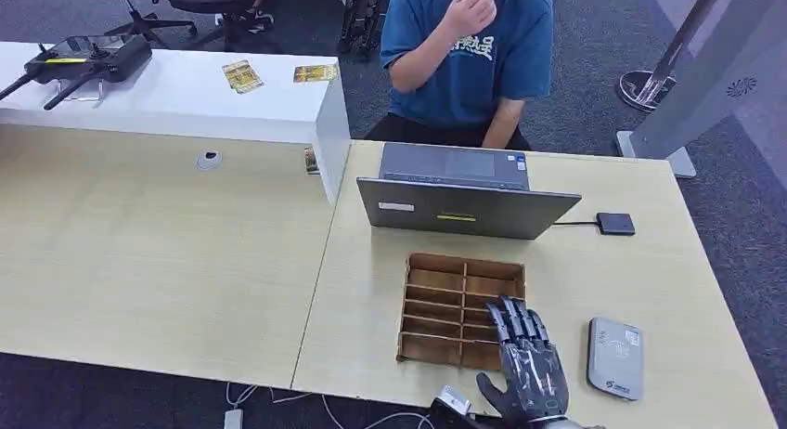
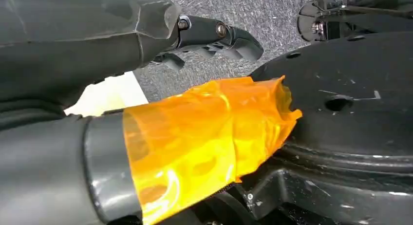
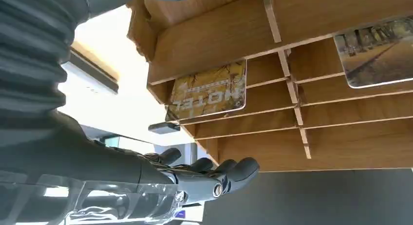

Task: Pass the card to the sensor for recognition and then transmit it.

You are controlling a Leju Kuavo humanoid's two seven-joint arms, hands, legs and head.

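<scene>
- On the far left I see a white counter [image 1: 176,99] with a black controller [image 1: 88,59] and two yellow cards on it.
- My left hand [image 2: 214,37] hangs by the grey floor. Its fingers are open and I see nothing in them. Its thumb [image 2: 209,137] has orange tape around it.
- In the middle, a person [image 1: 469,53] in a blue shirt sits behind a grey laptop [image 1: 464,206].
- Just in front of the laptop is a wooden rack [image 1: 445,299] with slots.
- A yellow card [image 3: 209,93] stands in one slot. Another card [image 3: 377,52] stands in a slot beside it.
- My right hand [image 1: 527,369] is over the rack's right front corner. Its fingers are out straight and it holds nothing.
- Right of my hand, the grey sensor [image 1: 615,357] lies flat on the table [image 1: 186,262].
- A small black box [image 1: 615,224] sits to the right of the laptop, with a wire to it.
</scene>
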